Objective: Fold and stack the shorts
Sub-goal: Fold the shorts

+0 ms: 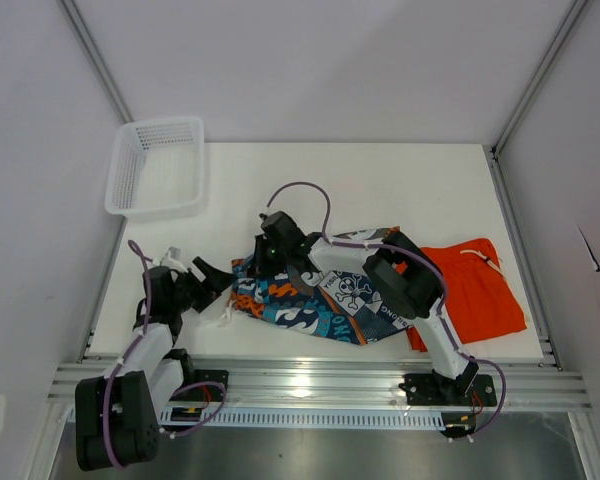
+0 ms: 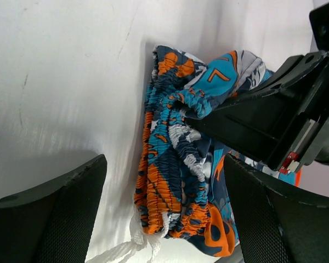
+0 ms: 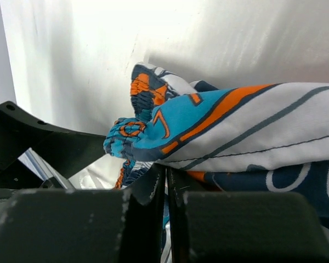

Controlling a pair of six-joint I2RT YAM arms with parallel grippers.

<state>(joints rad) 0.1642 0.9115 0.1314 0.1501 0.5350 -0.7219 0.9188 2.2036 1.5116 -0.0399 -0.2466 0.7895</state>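
White table point(image 1: 380, 190): whole extent in the top view only; each wrist view limited to a bright patch of it.

Patterned shorts point(image 1: 290, 312): blue, orange, white and black, crumpled at the table's middle towards the near edge, partly under the right arm point(image 1: 420, 290). Skull emblem point(image 1: 345, 290) legible from above only. Gathered elastic waistband point(image 2: 178, 142) in close detail in both wrist views.

Plain orange shorts point(image 1: 480, 290): lying fairly flat at the right, just beside the patterned pair. In neither wrist view.

White mesh basket point(image 1: 158, 208): at the far left corner, well apart from both pairs. Top view only.

Right gripper point(image 3: 167, 211): jaws closed, a fold of the patterned shorts pinched between them. Pinch plain in its own wrist view, not readable from above.

Left gripper point(image 2: 164, 164): jaws spread wide, nothing held, just left of the waistband end.

White drawstring point(image 2: 126, 249): trailing from the waistband's near end.
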